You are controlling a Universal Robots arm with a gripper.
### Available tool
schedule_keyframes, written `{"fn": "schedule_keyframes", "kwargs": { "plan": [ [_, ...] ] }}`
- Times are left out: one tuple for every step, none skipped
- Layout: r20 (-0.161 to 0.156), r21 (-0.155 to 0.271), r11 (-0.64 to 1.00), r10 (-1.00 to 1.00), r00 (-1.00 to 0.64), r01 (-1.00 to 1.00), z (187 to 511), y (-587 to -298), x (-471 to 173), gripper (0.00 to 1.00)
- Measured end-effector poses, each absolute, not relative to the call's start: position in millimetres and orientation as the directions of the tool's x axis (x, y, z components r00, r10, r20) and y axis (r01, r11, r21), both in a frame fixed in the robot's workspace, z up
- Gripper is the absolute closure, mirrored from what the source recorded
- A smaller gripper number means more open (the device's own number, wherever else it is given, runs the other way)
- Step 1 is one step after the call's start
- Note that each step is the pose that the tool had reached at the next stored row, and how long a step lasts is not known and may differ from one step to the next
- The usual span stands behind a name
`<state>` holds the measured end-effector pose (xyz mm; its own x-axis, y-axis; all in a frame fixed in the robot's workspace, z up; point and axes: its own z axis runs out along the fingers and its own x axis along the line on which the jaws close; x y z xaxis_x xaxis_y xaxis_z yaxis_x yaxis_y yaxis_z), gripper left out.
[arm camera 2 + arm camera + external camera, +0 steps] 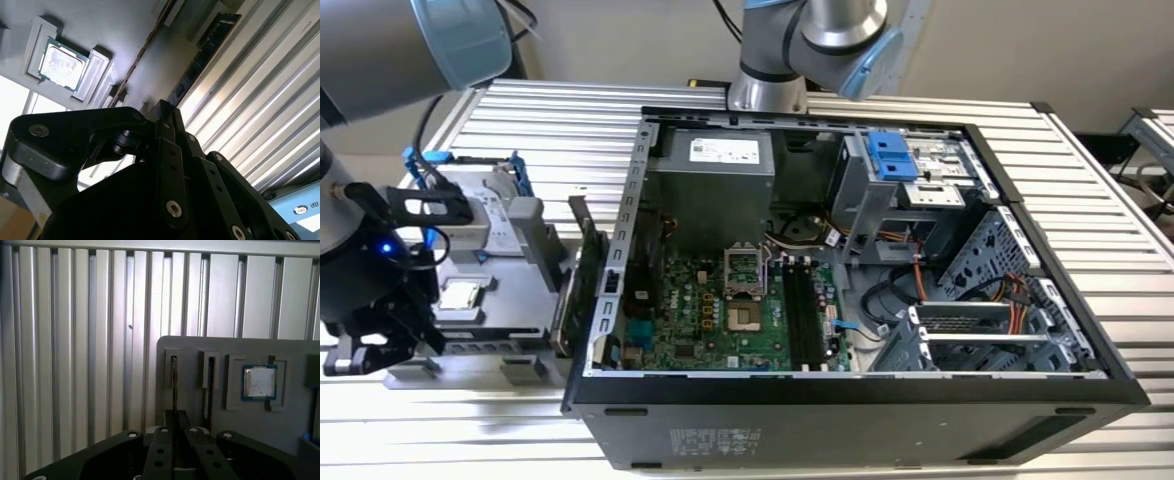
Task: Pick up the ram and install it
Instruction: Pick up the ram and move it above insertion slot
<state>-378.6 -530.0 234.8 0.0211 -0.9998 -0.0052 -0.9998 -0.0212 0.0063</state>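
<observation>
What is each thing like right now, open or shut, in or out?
computer case: open, its inside showing.
ram: standing on edge in a slot of the grey holder, not installed.
processor chip: lying flat in the holder's recess.
memory slots: look empty.
end effector: right by the ram.

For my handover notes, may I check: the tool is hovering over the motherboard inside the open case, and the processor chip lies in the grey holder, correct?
Not quite: the tool is at the grey holder itself, as the first wrist view shows; the processor chip does lie in that holder.
</observation>
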Motion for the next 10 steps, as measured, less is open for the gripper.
{"fn": "schedule_keyframes", "kwargs": {
  "plan": [
    [-0.005,0.006,-0.021,-1.000,0.021,-1.000,235.4,-530.0,-378.6,1.00],
    [-0.005,0.006,-0.021,-1.000,0.021,-1.000,235.9,-530.0,-378.6,1.00],
    [-0.005,0.006,-0.021,-1.000,0.021,-1.000,235.9,-530.0,-378.6,1.00],
    [-0.005,0.006,-0.021,-1.000,0.021,-1.000,236.0,-530.0,-378.6,1.00],
    [-0.005,0.006,-0.021,-1.000,0.021,-1.000,236.0,-530.0,-378.6,1.00],
    [-0.005,0.006,-0.021,-1.000,0.021,-1.000,236.1,-530.0,-378.6,1.00],
    [-0.005,0.006,-0.021,-1.000,0.021,-1.000,236.2,-530.0,-378.6,1.00],
    [-0.005,0.006,-0.021,-1.000,0.021,-1.000,236.3,-530.0,-378.6,1.00],
    [-0.005,0.007,-0.021,-1.000,0.021,-1.000,236.3,-530.0,-378.6,1.00],
    [-0.005,0.007,-0.021,-1.000,0.021,-1.000,236.3,-530.0,-378.6,1.00]
  ]
}}
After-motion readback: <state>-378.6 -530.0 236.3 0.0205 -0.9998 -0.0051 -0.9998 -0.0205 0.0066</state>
